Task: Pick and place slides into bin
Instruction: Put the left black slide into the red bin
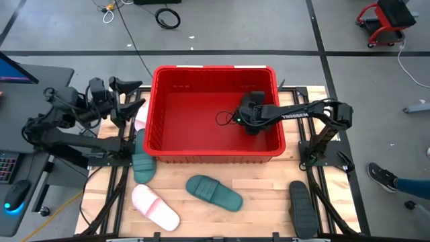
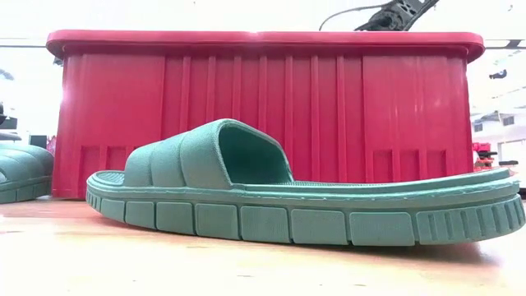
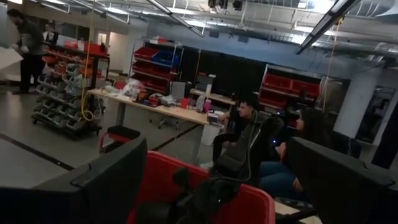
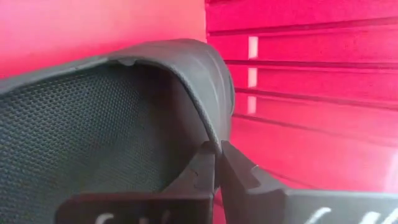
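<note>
The red bin (image 1: 161,107) stands at the middle of the table. My right gripper (image 1: 252,115) reaches down inside it, shut on a black slide (image 4: 93,124). My left gripper (image 1: 131,96) is open and empty beside the bin's left wall. A teal slide (image 1: 213,191) lies sole down in front of the bin and fills the low view (image 2: 304,205). A second teal slide (image 1: 142,161) lies at the bin's near left corner. A pink slide (image 1: 154,207) and another black slide (image 1: 300,208) lie near the table's front edge. A pale slide (image 1: 140,117) shows partly under my left arm. My right gripper pinches the edge of the black slide's strap (image 4: 214,134) between its two fingers, one finger on the mesh-lined inner side and one on the smooth outer side. The fingers come from above, pointing down into the bin. The gripper hides the slide in the high view.
The bin's tall walls and thick rim (image 2: 263,39) surround my right gripper. There is bare wood between the slides in front of the bin. Beyond the table are people, a workbench and shelves (image 3: 155,106). A monitor (image 1: 17,70) stands at the left.
</note>
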### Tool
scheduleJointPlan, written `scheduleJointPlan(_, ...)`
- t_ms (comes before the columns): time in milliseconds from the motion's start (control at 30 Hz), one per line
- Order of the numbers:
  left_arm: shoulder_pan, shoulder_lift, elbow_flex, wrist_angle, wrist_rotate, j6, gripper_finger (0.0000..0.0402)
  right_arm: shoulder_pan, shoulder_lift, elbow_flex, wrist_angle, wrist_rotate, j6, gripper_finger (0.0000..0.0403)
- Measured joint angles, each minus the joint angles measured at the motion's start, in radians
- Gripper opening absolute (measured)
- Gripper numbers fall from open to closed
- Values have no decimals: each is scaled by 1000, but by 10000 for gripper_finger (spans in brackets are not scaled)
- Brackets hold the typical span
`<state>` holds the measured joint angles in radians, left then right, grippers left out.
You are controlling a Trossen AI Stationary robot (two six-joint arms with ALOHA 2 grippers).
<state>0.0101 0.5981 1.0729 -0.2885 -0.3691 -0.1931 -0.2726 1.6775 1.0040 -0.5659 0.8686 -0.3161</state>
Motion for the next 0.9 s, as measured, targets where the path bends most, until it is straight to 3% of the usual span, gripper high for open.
scheduleJointPlan(433, 0, 11, 0, 11, -1, -50, 396, 1, 0, -63, -5, -116, -14, 47)
scheduleJointPlan(900, 0, 11, 0, 49, -81, -47, 396, 3, 0, 61, -140, -144, 68, 159)
